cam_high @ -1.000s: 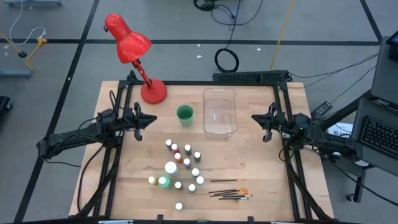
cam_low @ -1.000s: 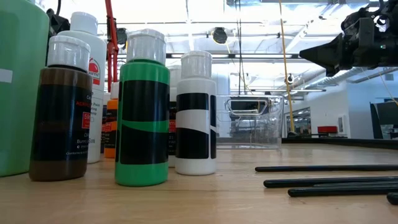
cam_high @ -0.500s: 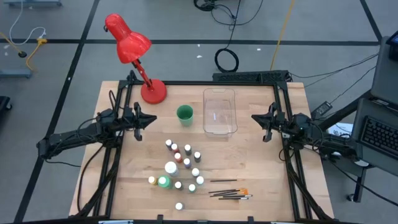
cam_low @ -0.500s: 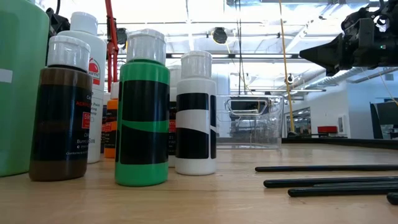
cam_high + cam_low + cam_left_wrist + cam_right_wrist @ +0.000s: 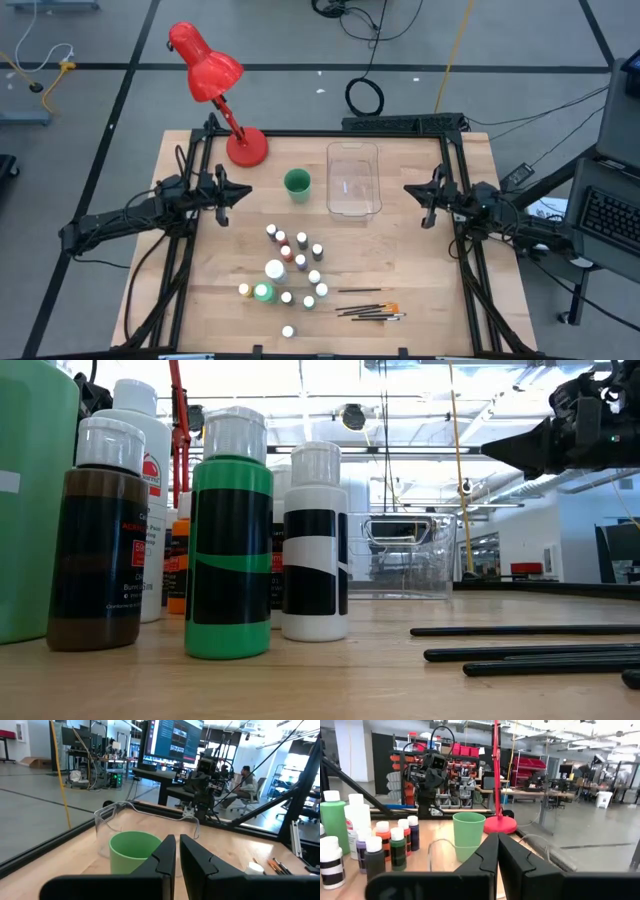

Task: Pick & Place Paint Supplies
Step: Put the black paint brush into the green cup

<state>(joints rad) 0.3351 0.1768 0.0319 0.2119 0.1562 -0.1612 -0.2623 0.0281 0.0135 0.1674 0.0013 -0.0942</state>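
Nothing was under way yet. The left gripper (image 5: 243,193) hung at its own edge of the table, fingers pressed together and holding nothing, and the right gripper (image 5: 412,190) hung at the opposite edge, likewise closed and empty. Between them stood the green cup (image 5: 297,183), nearer the left gripper, and the clear tray (image 5: 354,180), nearer the right one. As far as the overhead view showed, neither had anything in it.

All the supplies sat well short of both grippers, toward the front of the table. The small paint bottles (image 5: 300,257) stood in a loose cluster, nearer the left arm, with the big white bottle (image 5: 274,269) and the big green bottle (image 5: 263,292) among them. One small bottle (image 5: 288,331) stood apart, farthest from both grippers. The brushes (image 5: 367,311) lay flat in a bundle on the right arm's side, beside the cluster.

From the right wrist view, the bottles showed ahead of the closed fingers, and the cup stood straight in front.

By my reading, the task was at its very start: no bottle lifted, no brush moved, every piece left to carry. Either arm would have to open up and reach down toward the front first.
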